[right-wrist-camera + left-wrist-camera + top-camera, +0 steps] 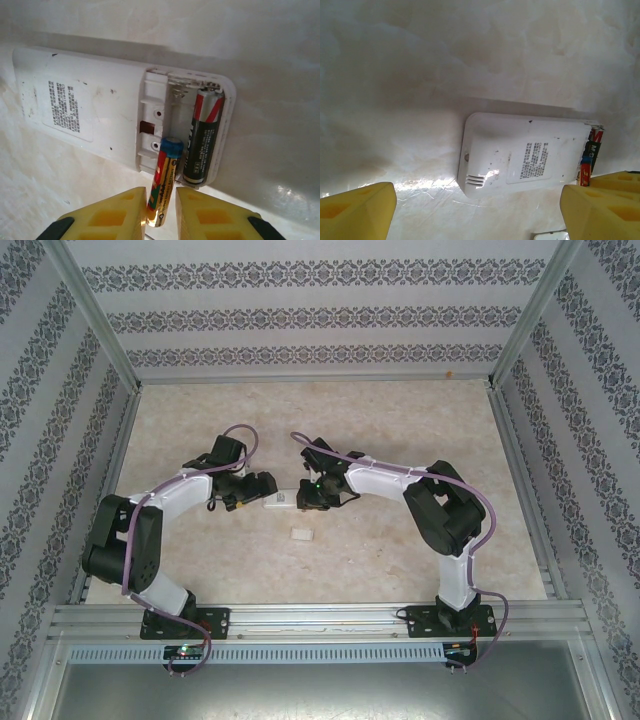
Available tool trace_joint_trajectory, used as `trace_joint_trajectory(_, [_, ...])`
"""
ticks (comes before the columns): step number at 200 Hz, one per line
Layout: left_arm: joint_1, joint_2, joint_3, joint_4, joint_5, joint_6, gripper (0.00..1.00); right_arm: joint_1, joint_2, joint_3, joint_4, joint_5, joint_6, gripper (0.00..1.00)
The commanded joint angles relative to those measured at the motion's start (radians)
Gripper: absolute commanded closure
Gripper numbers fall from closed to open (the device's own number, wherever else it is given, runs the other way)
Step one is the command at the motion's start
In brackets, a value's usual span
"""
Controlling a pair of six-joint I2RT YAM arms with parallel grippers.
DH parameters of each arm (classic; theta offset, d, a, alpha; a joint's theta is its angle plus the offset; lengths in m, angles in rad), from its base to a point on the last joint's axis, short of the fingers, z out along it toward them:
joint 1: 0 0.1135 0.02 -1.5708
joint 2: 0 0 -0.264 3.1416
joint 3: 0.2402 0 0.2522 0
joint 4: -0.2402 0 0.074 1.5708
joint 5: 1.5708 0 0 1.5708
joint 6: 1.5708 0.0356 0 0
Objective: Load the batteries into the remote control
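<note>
Right pincer (pixel 161 200) part open around gold battery (pixel 167 170) at remote (pixel 90 100), black battery (pixel 202 135) seated alongside, left pincer (pixel 477 207) agape

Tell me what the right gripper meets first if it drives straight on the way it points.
The gold battery loose between the right gripper's fingers is met first, and its blue-capped end leans on the remote at the empty slot beside the seated black battery. Depth is unclear.
</note>
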Motion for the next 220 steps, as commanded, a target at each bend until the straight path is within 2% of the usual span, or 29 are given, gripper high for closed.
trace_joint_trajectory(1, [-0.011,0.008,0.01,0.009,0.011,0.0,0.14,0.005,-0.001,0.033,-0.028,0.027,-0.002,0.76])
trace_joint_trajectory(92, [-0.011,0.006,0.004,0.011,0.004,-0.001,0.14,-0.015,0.061,0.099,-0.059,0.066,-0.024,0.81])
trace_joint_trajectory(113, [-0.012,0.004,0.004,0.011,0.004,0.0,0.14,-0.016,0.034,0.099,-0.068,0.068,-0.032,0.81])
trace_joint_trajectory(167, [-0.012,0.006,0.007,0.016,0.008,-0.004,0.14,0.013,-0.053,0.037,-0.079,0.128,-0.004,0.76])
trace_joint_trajectory(220, [-0.011,0.002,0.005,0.011,0.004,0.0,0.14,0.029,-0.024,0.04,-0.072,0.105,0.008,0.75])
